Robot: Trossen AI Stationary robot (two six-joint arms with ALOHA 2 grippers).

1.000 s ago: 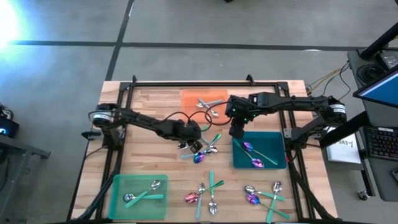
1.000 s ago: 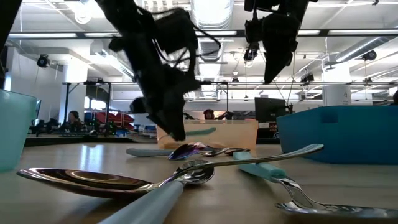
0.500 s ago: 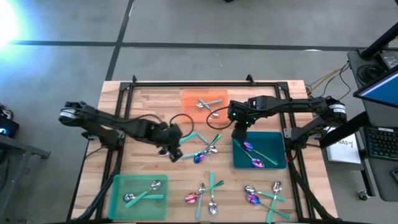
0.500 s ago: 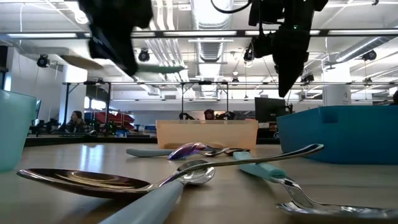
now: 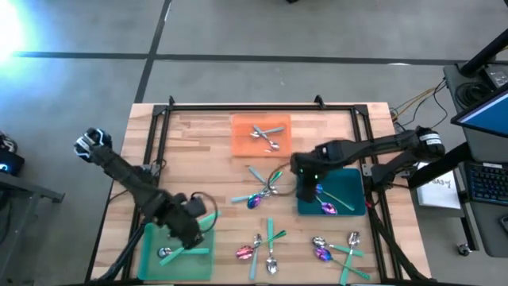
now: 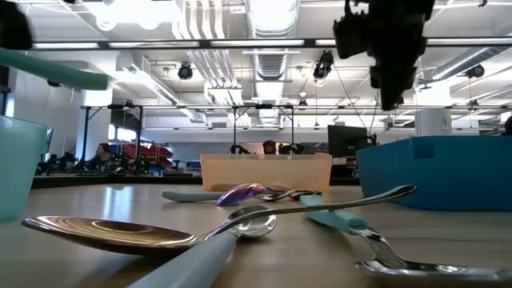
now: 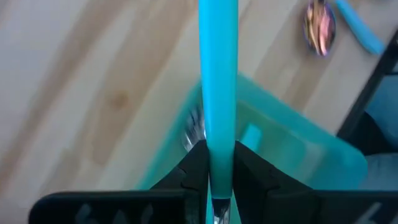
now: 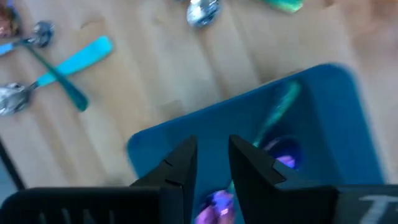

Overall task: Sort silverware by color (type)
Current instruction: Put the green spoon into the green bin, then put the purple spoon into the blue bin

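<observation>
My left gripper [image 5: 197,221] hangs over the far right corner of the green tray [image 5: 152,262], shut on a teal-handled utensil [image 7: 217,62]. That tray holds teal-handled silverware [image 5: 181,248]. My right gripper [image 5: 305,178] hovers open over the left edge of the blue tray [image 5: 355,179], nothing between its fingers [image 8: 213,152]. Purple spoons [image 8: 283,154] lie in the blue tray. A small heap of mixed silverware [image 5: 262,191] lies mid-table, and silver pieces lie in the orange tray [image 5: 242,143]. My left gripper pinches the utensil's teal handle [image 7: 217,158] between its two fingers, which come steeply from above and lie across it. The long free part of the handle [image 6: 56,74] stands out about level from the fingers. The utensil is lifted clear above the green tray [image 7: 298,155].
More silverware lies along the near edge, one group at the middle [image 5: 262,248] and another to its right [image 5: 337,250]. A black frame [image 5: 262,106] runs round the table. In the low view a spoon [image 6: 144,234] lies close to the camera.
My left gripper has risen from the mid-table heap and swung toward the table's near left, carrying the teal-handled utensil clear of the table to above the green tray. My right gripper has moved a little toward the near edge, over the blue tray's left edge.
</observation>
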